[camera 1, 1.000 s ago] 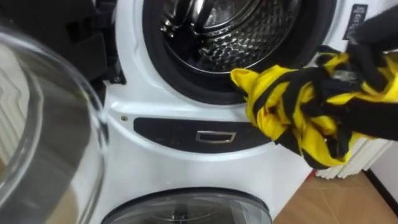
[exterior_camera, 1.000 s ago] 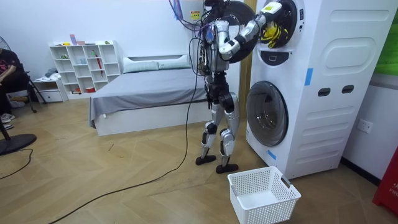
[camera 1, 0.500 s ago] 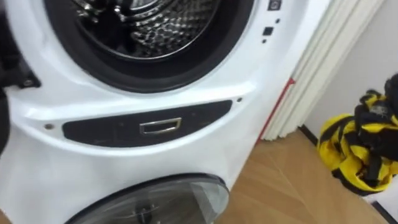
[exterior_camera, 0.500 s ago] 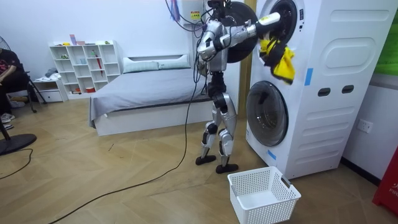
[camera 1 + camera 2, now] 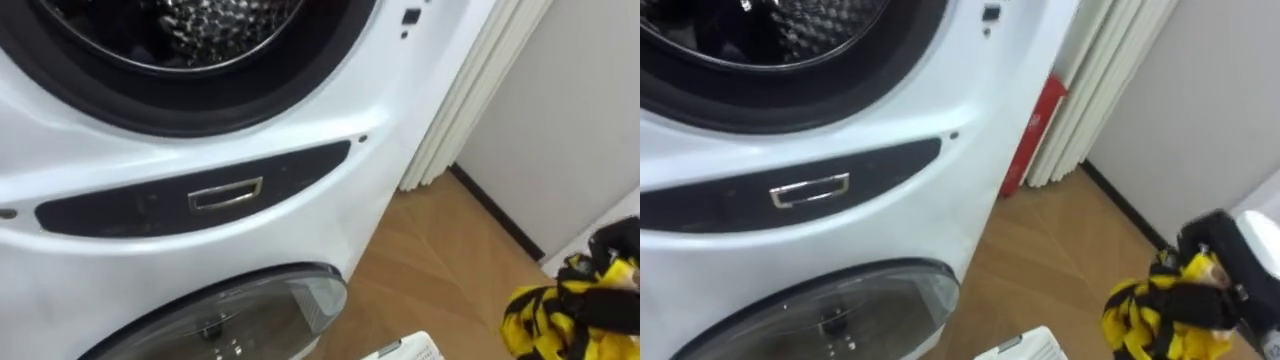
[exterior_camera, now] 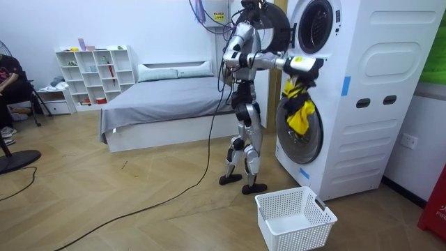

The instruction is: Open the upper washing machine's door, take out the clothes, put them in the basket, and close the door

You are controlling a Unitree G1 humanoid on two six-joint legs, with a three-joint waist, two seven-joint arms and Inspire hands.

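A yellow and black garment [image 5: 1155, 315] hangs bunched from my right hand [image 5: 1212, 245], whose fingers are curled round it. Hand and garment are low at the right of the eye views, over the wooden floor and to the right of the machine's front. In the room view the garment [image 6: 297, 111] dangles from my outstretched right hand [image 6: 304, 65] in front of the lower machine's round door [image 6: 295, 136]. The upper washing machine's drum opening [image 5: 180, 50] gapes at the top left, with its dark door [image 6: 272, 31] swung open.
I stand facing the stacked white machines [image 6: 362, 104]. A white laundry basket [image 6: 295, 217] sits on the floor near my feet; its corner [image 5: 1025, 347] peeks in low. A red object [image 5: 1035, 130] and white ribbed panel [image 5: 470, 100] stand beside the machine. A bed [image 6: 167, 97] lies behind me.
My right hand has carried the garment out of the upper drum and down to chest height in front of the lower door. The eye views have swung right and down.
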